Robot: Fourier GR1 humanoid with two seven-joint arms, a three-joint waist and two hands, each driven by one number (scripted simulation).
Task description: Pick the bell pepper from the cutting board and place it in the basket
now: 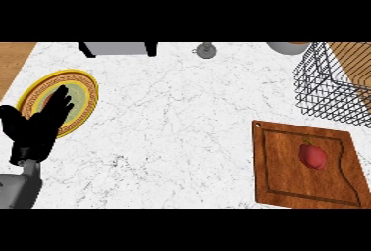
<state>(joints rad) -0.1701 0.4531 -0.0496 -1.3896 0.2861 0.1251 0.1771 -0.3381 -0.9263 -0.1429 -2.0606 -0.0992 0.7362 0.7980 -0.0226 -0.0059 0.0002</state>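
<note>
A red bell pepper (pixel 313 156) lies on its side on the brown wooden cutting board (pixel 279 181) at the lower right of the counter. The dark wire basket (pixel 326 93) stands at the right edge, just beyond the board's far side. My left hand (pixel 38 128) shows at the left edge with straight fingers pointing up, resting over the near part of a plate and far from the pepper. My right hand shows nowhere in this view.
A yellow patterned plate (pixel 81 93) lies at the far left under my left fingers. Along the counter's back edge stand a grey box (pixel 117 48), a small grey object (pixel 206 50) and a pale bowl (pixel 288 47).
</note>
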